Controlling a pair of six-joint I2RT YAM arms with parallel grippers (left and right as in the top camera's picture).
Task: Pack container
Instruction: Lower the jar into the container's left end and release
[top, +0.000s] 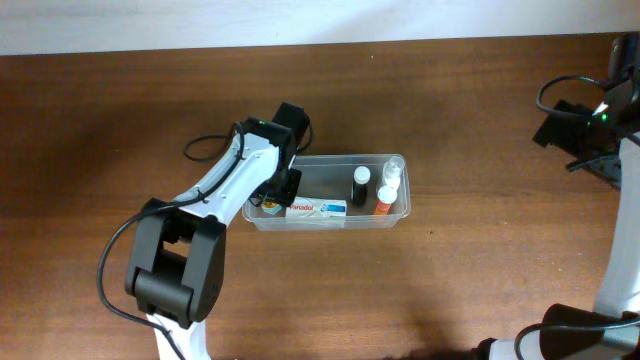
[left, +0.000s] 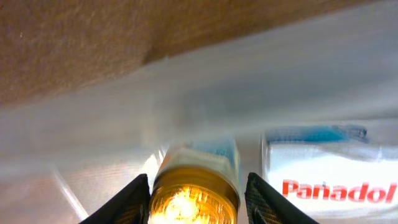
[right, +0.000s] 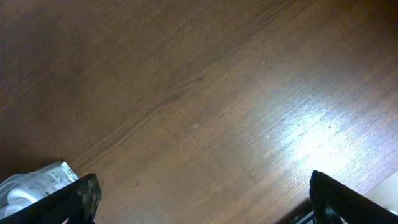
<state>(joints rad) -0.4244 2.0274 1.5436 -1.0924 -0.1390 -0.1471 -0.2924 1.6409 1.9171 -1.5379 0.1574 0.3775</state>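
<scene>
The wooden table (top: 480, 260) carries the container (top: 325, 178) near its middle; the left gripper (left: 198, 182) reaches into its left end, jaws opening to release an amber bottle (left: 194, 202); the right gripper (right: 204, 186) hangs well apart, over bare wood at the right side, with jaws wide and holding nothing; inside the container lie a Panadol box (top: 318, 208) and, at the right end, three small bottles (top: 361, 183).

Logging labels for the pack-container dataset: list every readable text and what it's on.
"Panadol": white box in the container.
Amber bottle, blue label: blurred.
Black-capped bottle, orange bottle: too small to read.
White packet, right wrist view: print unreadable.
</scene>
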